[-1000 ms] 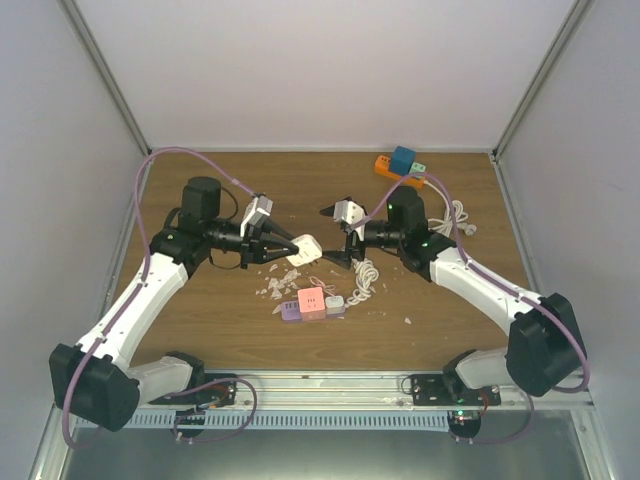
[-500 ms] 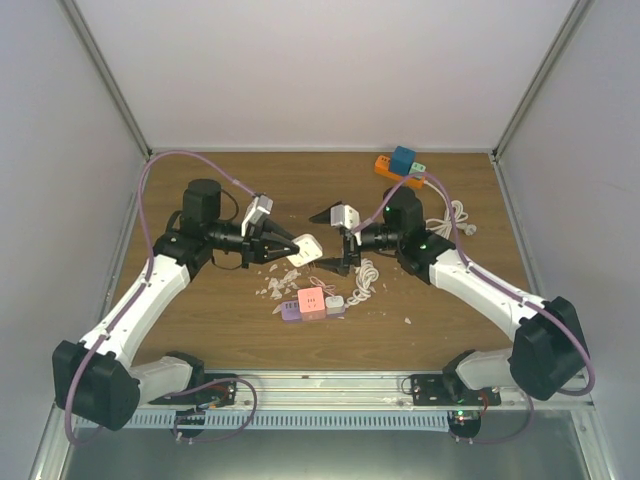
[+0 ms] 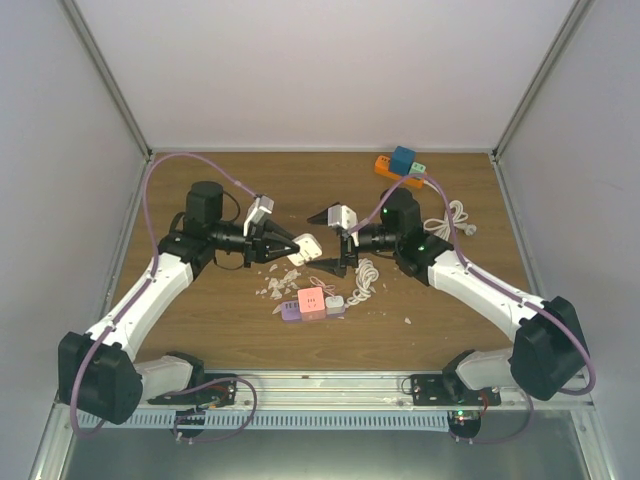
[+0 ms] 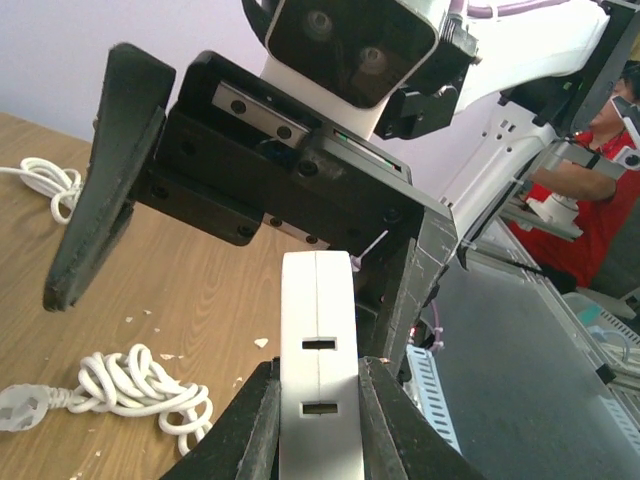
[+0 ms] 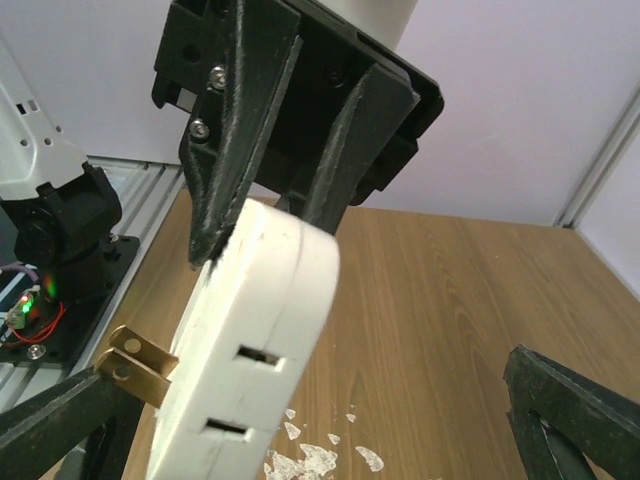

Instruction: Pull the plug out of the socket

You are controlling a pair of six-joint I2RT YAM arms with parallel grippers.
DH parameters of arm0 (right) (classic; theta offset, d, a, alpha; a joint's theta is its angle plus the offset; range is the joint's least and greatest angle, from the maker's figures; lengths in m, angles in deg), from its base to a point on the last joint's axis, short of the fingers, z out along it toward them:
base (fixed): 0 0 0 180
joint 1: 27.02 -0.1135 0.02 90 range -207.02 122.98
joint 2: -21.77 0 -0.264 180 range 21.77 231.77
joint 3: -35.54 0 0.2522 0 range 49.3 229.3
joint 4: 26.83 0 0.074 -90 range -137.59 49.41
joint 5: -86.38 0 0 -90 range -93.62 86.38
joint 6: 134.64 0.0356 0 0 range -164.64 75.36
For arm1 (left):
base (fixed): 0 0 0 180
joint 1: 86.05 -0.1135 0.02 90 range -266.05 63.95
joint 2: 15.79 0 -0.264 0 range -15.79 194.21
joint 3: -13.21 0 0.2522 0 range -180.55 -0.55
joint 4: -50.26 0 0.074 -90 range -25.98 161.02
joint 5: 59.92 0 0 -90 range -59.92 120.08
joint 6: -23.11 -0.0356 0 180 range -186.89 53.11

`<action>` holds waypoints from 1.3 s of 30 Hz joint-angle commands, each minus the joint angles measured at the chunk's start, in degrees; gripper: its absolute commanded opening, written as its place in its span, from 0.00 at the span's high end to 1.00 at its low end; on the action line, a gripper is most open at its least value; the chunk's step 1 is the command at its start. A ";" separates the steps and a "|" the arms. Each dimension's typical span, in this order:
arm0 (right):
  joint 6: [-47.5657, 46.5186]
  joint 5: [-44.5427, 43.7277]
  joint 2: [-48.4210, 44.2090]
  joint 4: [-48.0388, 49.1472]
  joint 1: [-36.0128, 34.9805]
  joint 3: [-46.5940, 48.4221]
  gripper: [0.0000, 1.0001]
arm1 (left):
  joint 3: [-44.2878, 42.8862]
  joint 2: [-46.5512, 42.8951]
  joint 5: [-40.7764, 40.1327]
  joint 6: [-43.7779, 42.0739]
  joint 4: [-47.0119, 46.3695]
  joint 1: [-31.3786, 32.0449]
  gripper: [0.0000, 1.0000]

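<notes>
My left gripper (image 3: pixel 293 248) is shut on a white socket block (image 3: pixel 306 248) and holds it above the table. In the left wrist view the block (image 4: pixel 318 330) stands upright between my fingers (image 4: pixel 250 420), with two empty slots showing. My right gripper (image 3: pixel 325 243) is open and faces the block. In the right wrist view the block (image 5: pixel 255 340) hangs between its spread fingers (image 5: pixel 60 420), with brass prongs (image 5: pixel 135 365) sticking out of one side. A coiled white cable (image 3: pixel 365 280) lies on the table, and its pale plug (image 4: pixel 20 408) lies loose.
Pink, purple and white adapters (image 3: pixel 312 303) lie below the grippers, beside white crumbs (image 3: pixel 272 290). Orange, blue and green blocks (image 3: pixel 400 163) sit at the back right. A second white cable (image 3: pixel 450 218) lies at the right. Grey walls enclose the table.
My right gripper has shifted slightly left, closer to the white socket block. My left gripper keeps hold of the block and has barely moved.
</notes>
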 commanded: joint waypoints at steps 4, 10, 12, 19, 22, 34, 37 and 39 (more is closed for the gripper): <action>-0.14 -4.29 0.26 0.33 -0.35 1.48 0.00 | 2.61 -1.85 1.97 -2.73 -1.61 -0.10 1.00; -0.19 -6.53 1.41 0.42 -0.33 2.02 0.00 | 1.51 -1.09 0.84 -6.34 1.94 1.16 1.00; -0.27 -7.25 1.33 0.33 -0.21 2.03 0.00 | 1.59 -1.08 0.94 -6.87 2.65 1.58 1.00; -0.21 -8.48 0.90 -0.01 0.13 2.57 0.00 | 0.72 -1.17 0.93 -10.54 5.88 3.36 1.00; -0.53 -9.09 0.71 -0.02 0.34 2.59 0.00 | 0.22 -1.12 0.48 -12.59 7.82 4.37 1.00; -0.99 -11.24 1.12 -1.14 1.83 3.63 0.00 | -0.90 1.15 -0.85 -16.00 10.74 5.52 1.00; -0.60 -10.72 1.23 -1.47 2.31 4.41 0.00 | -0.49 0.89 -3.30 -16.96 11.09 6.30 1.00; -0.59 -10.25 1.38 -1.84 2.33 5.09 0.00 | -0.29 0.61 -3.70 -17.13 11.23 6.40 1.00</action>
